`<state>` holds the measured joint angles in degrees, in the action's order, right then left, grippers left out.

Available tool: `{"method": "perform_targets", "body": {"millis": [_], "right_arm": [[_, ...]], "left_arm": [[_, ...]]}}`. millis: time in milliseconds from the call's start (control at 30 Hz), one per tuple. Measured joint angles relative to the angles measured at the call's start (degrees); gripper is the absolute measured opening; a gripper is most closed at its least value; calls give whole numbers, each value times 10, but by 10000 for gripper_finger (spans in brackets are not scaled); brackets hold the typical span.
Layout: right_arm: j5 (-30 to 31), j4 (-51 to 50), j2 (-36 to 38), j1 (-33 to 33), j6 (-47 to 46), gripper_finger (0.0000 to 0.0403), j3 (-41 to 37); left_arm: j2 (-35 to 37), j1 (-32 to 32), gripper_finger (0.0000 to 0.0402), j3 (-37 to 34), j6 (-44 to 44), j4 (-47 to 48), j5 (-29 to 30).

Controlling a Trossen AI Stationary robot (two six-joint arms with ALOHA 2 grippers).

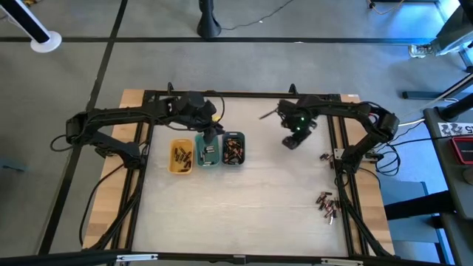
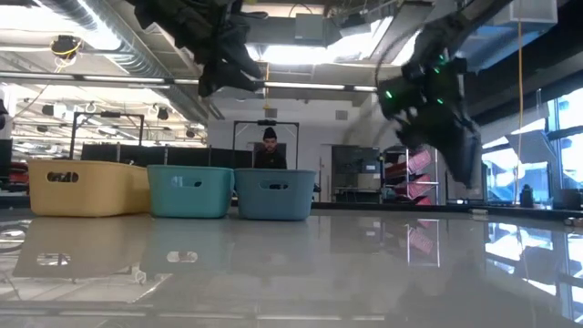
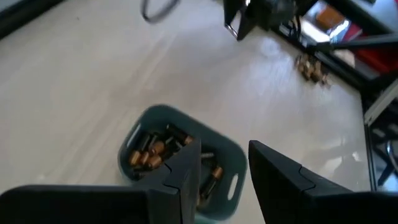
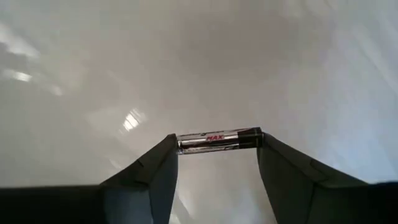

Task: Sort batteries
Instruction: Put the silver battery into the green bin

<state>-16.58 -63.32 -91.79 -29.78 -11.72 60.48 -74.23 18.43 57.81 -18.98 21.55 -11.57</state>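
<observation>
"MAX" is showing in red on the battery (image 4: pixel 219 140) lying across the right claw's (image 4: pixel 217 163) fingertips.

High view looks straight down on the whole surface (image 1: pixel 244 199); low view faces level across it. Both share three trays. Wrist cameras look close past their arms' jaws.

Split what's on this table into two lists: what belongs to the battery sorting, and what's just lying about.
Belongs to the job:
- slim dark-and-silver cylindrical battery held end to end in the right gripper
- loose dark batteries near the table's right edge
- yellow tray, teal tray, grey-blue tray, all holding batteries
- left gripper, open above the trays

Lying about:
- white cylindrical object on the floor
</observation>
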Motion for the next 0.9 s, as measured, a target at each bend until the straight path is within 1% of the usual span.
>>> {"method": "perform_targets", "body": {"millis": [100, 200, 400, 500, 600, 767, 900], "right_arm": [[-45, 51, 0, 26, 0, 199, 44], [-100, 139, 0, 54, -7, 198, 78], [-238, 349, 1, 83, -71, 199, 112], [-283, 426, 1, 85, -108, 199, 119], [-316, 487, 1, 85, -144, 199, 119], [-335, 555, 1, 85, -190, 199, 119], [-341, 590, 1, 89, -221, 199, 119]], "left_arm": [[6, -6, 125, 0, 15, 12, 2], [19, -7, 125, -11, 25, 7, 16], [53, -17, 125, -61, 34, -86, 23], [70, -33, 125, -78, 59, -141, 23], [73, -48, 125, -79, 93, -177, 23], [68, -70, 125, -78, 164, -234, 23], [61, -83, 125, -79, 203, -268, 33]]}}
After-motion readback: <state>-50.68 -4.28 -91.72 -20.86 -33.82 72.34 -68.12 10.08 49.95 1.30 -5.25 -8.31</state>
